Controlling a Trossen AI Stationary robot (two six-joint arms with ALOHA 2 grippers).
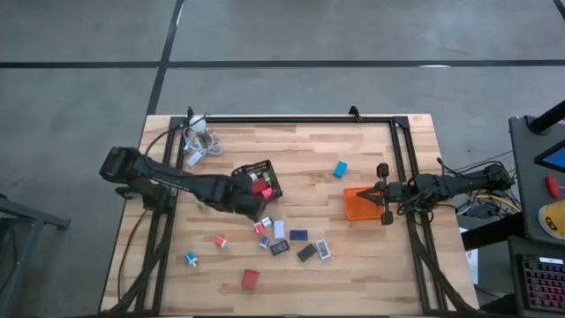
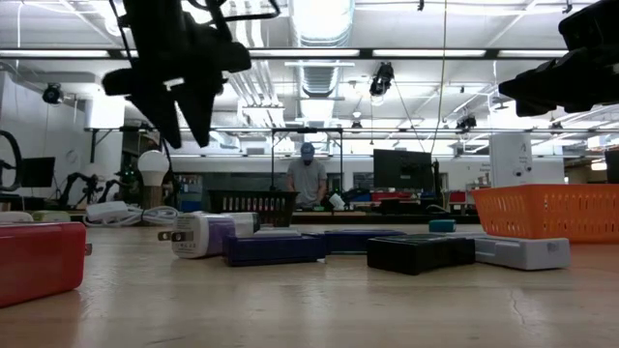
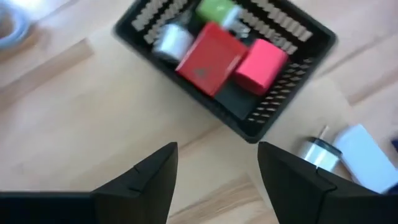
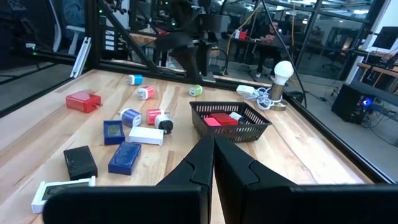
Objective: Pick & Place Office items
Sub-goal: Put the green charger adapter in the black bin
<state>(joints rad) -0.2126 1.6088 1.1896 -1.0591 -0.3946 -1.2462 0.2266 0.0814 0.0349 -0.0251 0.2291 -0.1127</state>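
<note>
Near the centre of the wooden table point(image 1: 353, 256), the left gripper point(image 1: 249, 200) hangs just beside the black mesh tray point(image 1: 244, 169), on the tray's near side; its fingers point(image 3: 152, 180) stand apart with nothing between them, bare wood showing in the gap. The tray holds a red block point(image 3: 211, 57), a pink-red block point(image 3: 261, 65), a green piece point(image 3: 217, 10) and a small white-and-silver piece point(image 3: 171, 41). Just outside the tray's corner lies a white charger with a metal-coloured end point(image 3: 345, 155). The remaining office items lie scattered on the table in front of the tray: a red block point(image 1: 251, 278) nearest the front edge, a small teal piece point(image 1: 191, 259), a small red-and-white piece point(image 1: 221, 241), a white flat rectangle point(image 1: 279, 229), a dark blue rectangle point(image 1: 298, 235), a black rectangle point(image 1: 306, 253) and a white-framed piece point(image 1: 324, 249). A single blue block point(image 1: 340, 169) lies apart, between the two trays. The orange tray point(image 1: 359, 203) sits toward the right side. The right gripper point(image 1: 385, 193) waits at the orange tray's right edge, its fingers pressed together and empty. A white bulb with cords point(image 1: 199, 137) rests at the far left corner. In the low view a person point(image 2: 308, 179) stands in the room beyond the table
</note>
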